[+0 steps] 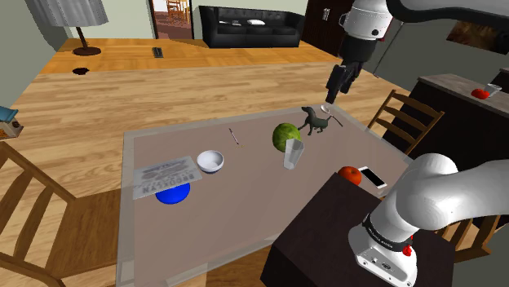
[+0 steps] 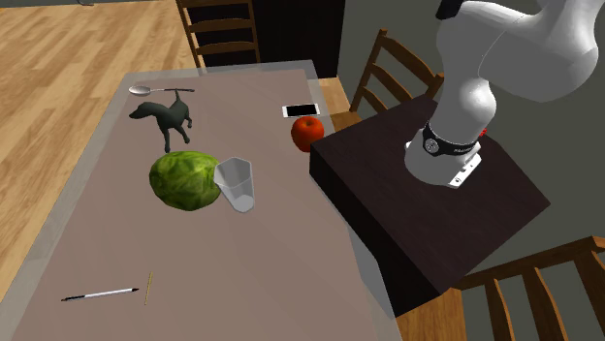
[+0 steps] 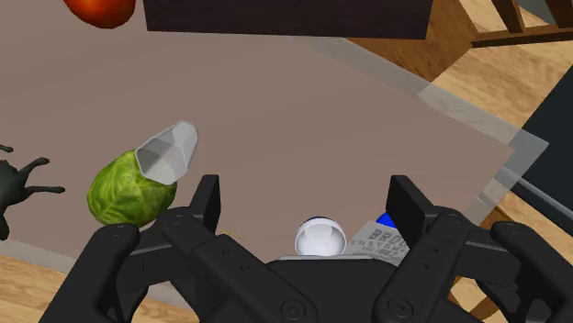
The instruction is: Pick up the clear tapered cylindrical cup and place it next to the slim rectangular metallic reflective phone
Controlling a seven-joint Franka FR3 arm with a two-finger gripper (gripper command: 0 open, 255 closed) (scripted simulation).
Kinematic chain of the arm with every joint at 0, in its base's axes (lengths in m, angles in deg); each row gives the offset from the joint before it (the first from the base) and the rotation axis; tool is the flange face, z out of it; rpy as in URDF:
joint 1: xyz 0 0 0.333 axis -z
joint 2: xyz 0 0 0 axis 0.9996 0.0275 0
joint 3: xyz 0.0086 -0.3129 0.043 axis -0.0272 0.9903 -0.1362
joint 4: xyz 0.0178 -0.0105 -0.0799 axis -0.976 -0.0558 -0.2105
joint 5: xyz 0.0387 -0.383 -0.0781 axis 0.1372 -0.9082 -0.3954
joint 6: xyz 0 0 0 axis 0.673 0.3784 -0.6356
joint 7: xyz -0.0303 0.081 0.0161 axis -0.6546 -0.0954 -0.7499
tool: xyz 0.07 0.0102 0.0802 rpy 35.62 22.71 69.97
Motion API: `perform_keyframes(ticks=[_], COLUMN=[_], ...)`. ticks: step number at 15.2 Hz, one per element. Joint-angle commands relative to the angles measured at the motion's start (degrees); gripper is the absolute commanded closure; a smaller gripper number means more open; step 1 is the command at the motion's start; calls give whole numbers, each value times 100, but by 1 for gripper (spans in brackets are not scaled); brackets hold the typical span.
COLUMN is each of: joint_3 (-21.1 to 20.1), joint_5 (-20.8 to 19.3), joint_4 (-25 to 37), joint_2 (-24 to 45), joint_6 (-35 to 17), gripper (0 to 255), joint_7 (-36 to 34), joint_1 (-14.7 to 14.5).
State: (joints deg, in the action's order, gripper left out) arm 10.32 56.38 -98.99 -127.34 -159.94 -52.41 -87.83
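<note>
Gripper [image 1: 335, 86]: hangs in the air over the far end of the table [image 1: 245, 216], above spoon [image 1: 325, 108] and dog [image 1: 316, 121]. Fingers [image 3: 207, 197]: stand spread wide in the wrist view, with nothing between, touching nothing.

Cup [image 1: 294, 153]: stands upright near the table's middle, mouth up, just beside the cabbage [image 1: 285, 135]. Overlaps the cabbage in all three views; cannot tell whether touching or a little apart. See-through, so faint against the table top, clearest at the rim.

Phone [image 1: 374, 177]: lies flat near the table edge by the stand [image 1: 326, 240], just beside the apple [image 1: 350, 174] and well apart from the cup. Shows a black face with a white border. Sits close against the arm [image 1: 440, 196] in the shoulder view.

Bowl [image 1: 210, 161]: white, next to the paper [image 1: 167, 174]; partly hidden behind the gripper's body in the wrist view. Plate [image 1: 173, 193]: blue, partly covered by the paper, showing only a sliver in the wrist view. Print on the paper: too blurred to read. Pen [image 1: 234, 136]: thin, hard to make out, lies beside a thin yellowish stick toward the far side.

In the wrist view, apple cut off by the picture's edge, dog likewise, with only legs and part of the body inside. In the second exterior view, arm cut off above the elbow.
</note>
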Motion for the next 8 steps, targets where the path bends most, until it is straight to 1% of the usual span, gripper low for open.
perform_keyframes(ticks=[1,8], joint_3=[0,316], joint_5=[0,-291], joint_4=[0,-844], joint_2=[0,484], joint_6=[0,-1269], gripper=[0,0], joint_7=[0,389], joint_1=[0,108])
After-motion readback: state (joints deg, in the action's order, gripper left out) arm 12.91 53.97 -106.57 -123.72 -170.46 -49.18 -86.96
